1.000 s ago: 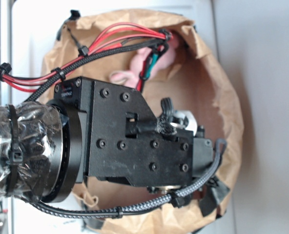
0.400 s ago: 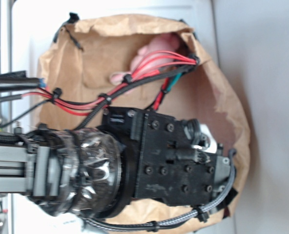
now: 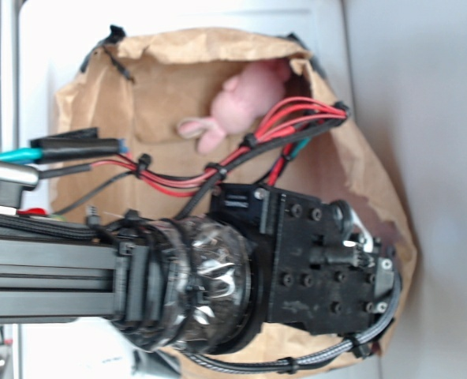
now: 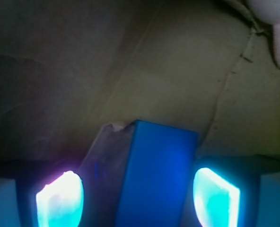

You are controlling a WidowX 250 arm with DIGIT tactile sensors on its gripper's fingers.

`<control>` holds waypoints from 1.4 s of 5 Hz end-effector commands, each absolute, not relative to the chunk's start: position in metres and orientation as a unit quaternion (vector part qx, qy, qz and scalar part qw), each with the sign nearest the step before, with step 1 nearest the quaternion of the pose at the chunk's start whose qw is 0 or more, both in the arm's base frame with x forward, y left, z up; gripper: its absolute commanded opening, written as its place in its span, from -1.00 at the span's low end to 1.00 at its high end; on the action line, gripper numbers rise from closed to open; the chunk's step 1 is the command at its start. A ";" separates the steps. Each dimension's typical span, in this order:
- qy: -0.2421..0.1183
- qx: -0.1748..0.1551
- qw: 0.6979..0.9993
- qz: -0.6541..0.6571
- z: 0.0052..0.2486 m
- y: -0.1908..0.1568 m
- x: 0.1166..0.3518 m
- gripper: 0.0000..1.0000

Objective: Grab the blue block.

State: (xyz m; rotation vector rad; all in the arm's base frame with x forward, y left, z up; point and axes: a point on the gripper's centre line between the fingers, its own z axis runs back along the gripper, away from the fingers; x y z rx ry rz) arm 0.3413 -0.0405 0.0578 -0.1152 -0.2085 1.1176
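Bright-blue flat rectangular block (image 4: 156, 175) lies on the brown paper bag's floor (image 4: 178, 80), between the glowing fingers (image 4: 215, 196) of the black gripper (image 4: 139, 197), spread wide and apart from it

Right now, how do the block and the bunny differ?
The block is bright blue, flat-faced and sharp-edged; the bunny is pink, soft and rounded. The block sits between the gripper fingers, not yet touched; the bunny lies far from the gripper at the bag edge. Both rest inside the paper bag.
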 end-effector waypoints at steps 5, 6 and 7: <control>-0.106 -0.030 0.855 0.506 0.036 -0.045 0.342 1.00; -0.104 -0.026 0.858 0.502 0.031 -0.048 0.338 1.00; -0.099 -0.035 0.850 0.515 0.034 -0.059 0.326 -1.00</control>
